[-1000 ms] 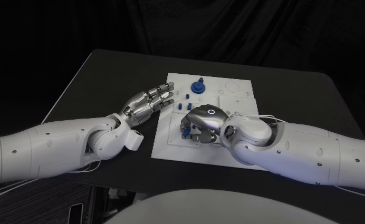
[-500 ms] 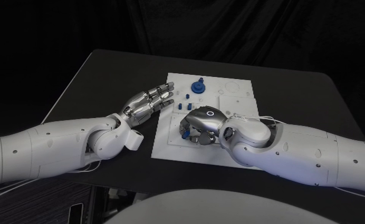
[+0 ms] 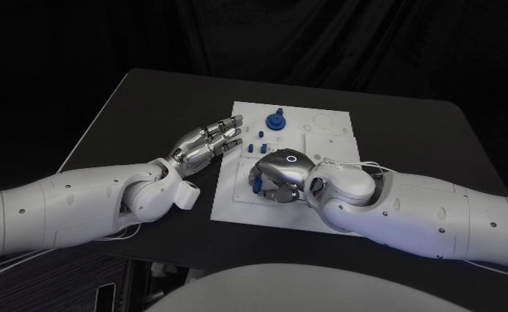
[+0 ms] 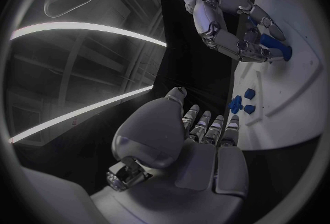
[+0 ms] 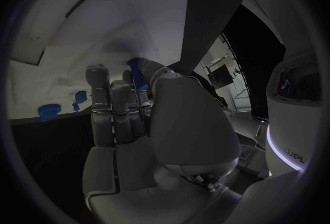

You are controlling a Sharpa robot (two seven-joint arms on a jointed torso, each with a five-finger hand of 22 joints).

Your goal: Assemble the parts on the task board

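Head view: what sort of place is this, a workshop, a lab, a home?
Probably a robot test lab: a black table against dark drapes, bearing one white task board with small blue parts.

Right hand (image 3: 278, 172) covers task board (image 3: 238, 205) middle; blue part (image 4: 274, 46) between fingertips mostly in view

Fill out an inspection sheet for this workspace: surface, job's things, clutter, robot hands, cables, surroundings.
Surface: black table, task board lying in its middle.
Job's things: blue parts on the board, a flat round part near the far edge, small parts near the left side; one blue part in the right robot hand's fingers.
Clutter: nothing seen.
Robot hands: left robot hand open, fingers straight, at the board's left edge; right robot hand over the board's near part, pinching the blue part.
Cables: thin white cable at the right wrist.
Surroundings: dark curtain behind the table.
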